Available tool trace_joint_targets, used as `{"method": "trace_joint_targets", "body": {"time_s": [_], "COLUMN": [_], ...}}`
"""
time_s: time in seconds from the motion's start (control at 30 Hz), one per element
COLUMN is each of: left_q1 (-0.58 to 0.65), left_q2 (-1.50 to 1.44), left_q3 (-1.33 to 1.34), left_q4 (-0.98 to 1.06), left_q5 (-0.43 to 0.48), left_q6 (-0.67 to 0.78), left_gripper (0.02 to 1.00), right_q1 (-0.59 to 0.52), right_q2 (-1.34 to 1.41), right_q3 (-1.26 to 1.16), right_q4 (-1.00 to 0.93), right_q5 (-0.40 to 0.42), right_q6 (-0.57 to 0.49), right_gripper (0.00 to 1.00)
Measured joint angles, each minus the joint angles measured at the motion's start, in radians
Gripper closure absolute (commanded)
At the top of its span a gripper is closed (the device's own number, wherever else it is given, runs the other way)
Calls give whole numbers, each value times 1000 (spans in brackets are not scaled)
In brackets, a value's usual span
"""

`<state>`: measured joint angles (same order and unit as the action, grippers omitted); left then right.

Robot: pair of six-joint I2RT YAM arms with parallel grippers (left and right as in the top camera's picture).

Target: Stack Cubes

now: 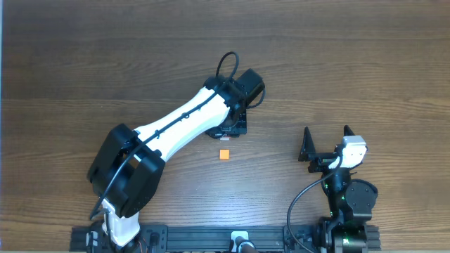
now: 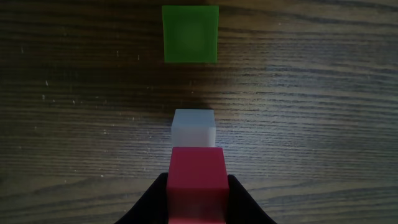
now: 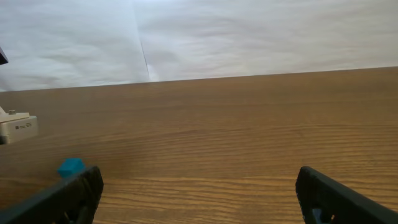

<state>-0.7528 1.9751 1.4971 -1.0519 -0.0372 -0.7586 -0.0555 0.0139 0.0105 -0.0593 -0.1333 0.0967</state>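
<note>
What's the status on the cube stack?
Left gripper shut on red cube. White cube just beyond, green cube farther. Right gripper open, aside. Nothing between.

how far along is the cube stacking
Done: no stack shows yet; the green cube and orange cube lie alone on the table. In hand: the left pincer holds the red cube by the white cube. Left: placing it, then the rest. The right pincer is open.
</note>
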Motion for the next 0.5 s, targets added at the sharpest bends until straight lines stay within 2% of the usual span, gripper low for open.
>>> {"method": "trace_joint_targets", "body": {"time_s": [0.5], "left_q1": [7], "left_q2": [6], "left_q3": [0], "left_q4": [2], "left_q5": [-1], "left_q6": [0], "left_gripper": [978], "right_q1": [0], "right_q2": [0], "right_q3": [0], "right_q4": [0], "right_q5": [0], "right_q6": [0], "right_gripper": [7]}}
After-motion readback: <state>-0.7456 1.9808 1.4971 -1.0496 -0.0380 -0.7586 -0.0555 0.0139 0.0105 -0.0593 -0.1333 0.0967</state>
